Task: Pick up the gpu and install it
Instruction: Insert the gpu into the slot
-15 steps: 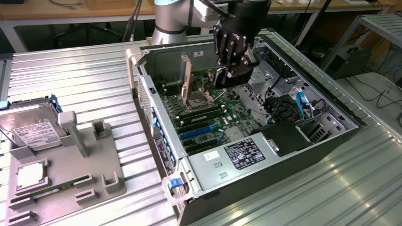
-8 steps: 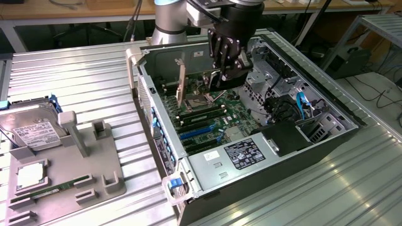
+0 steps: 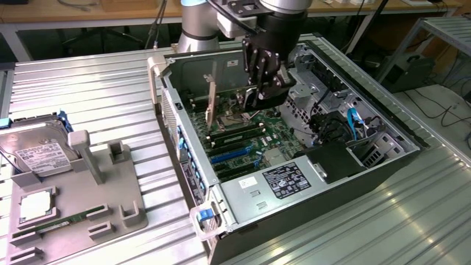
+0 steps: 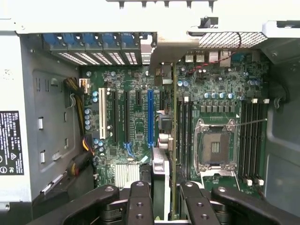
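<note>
The gpu appears edge-on in the wrist view as a thin green card running across the motherboard between the blue slot and the CPU socket. Part of its fan housing sits between my fingers. My gripper is opening around the gpu, one finger on each side. In the exterior view my gripper reaches down into the open computer case, and the gpu's metal end bracket stands upright near the case's rear wall. I cannot tell whether the card touches a slot.
A grey fixture at the exterior view's left holds a silver hard drive and a narrow memory stick. Inside the case are the power supply, blue cables and drive cages. Case walls hem in the gripper.
</note>
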Available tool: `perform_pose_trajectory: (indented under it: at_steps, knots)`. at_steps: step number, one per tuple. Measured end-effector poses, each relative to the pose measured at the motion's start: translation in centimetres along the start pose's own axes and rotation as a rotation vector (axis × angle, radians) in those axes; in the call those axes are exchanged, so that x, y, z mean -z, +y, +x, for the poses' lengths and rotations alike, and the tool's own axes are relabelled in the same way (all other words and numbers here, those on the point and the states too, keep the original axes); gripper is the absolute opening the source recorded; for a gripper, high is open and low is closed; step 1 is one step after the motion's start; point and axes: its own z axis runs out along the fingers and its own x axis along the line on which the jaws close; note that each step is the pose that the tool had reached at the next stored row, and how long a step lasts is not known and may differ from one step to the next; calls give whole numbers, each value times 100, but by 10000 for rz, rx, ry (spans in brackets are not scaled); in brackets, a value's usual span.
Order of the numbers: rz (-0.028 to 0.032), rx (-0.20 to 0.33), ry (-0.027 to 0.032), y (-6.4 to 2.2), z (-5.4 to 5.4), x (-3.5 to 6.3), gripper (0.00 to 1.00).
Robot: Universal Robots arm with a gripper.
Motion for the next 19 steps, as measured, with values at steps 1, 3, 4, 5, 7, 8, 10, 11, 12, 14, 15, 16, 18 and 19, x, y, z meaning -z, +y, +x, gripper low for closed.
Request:
perform_pose_trajectory:
  at_steps: [1,3,4,5,7,8,10,11,12,14,15,16,18,19]
  knots:
    - [0,0,1,16,0,-15,28]
    - [0,1,-1,52,1,-54,28]
    - [0,0,0,66,0,-72,28]
    - [1,-18,0,74,1,-90,28]
    - [1,-232,3,76,1,-126,28]
    - [0,-375,7,76,1,-144,28]
    - [1,-512,9,80,1,-180,28]
    - [1,-516,9,82,1,-197,28]
    - [1,-517,9,83,1,-216,28]
    - [1,-517,9,88,1,-251,28]
    - [2,-516,9,90,1,-275,28]
    - [1,-517,9,92,1,-293,28]
    - [1,-513,10,93,2,-335,28]
    - [1,-486,10,94,4,-356,28]
